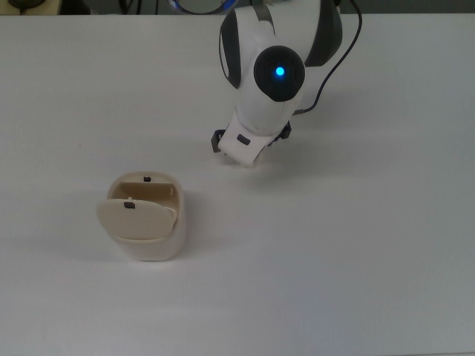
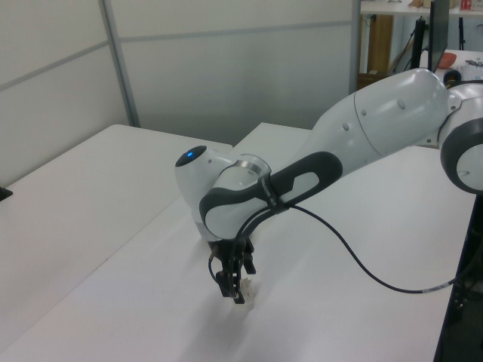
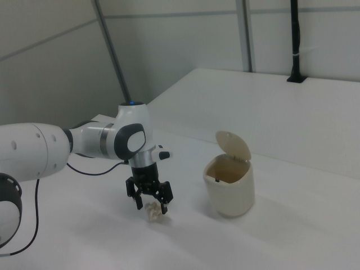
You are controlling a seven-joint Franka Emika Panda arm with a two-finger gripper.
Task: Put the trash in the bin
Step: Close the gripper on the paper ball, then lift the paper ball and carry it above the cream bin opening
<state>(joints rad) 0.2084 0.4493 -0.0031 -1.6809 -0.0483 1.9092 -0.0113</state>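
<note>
Bin [image 3: 229, 188] stands well off to the right view's right of the pincer [image 3: 151, 205], flap tipped up and mouth open; the bit of its inside that shows looks empty. In the top view it sits down-left of the pincer instead. Pincer hangs low over the table [image 3: 315, 236], fingers spread on either side of the trash [image 3: 153, 212], which lies on the table straight beneath and between the tips, not yet held.

Risk, as I judge it: the wad is small and lumpy, so closing off-centre could flick it sideways or pinch only a loose fold that slips out on the lift. Coming down too hard would jam the tips against the table. Later, a low carry could knock the raised flap.
</note>
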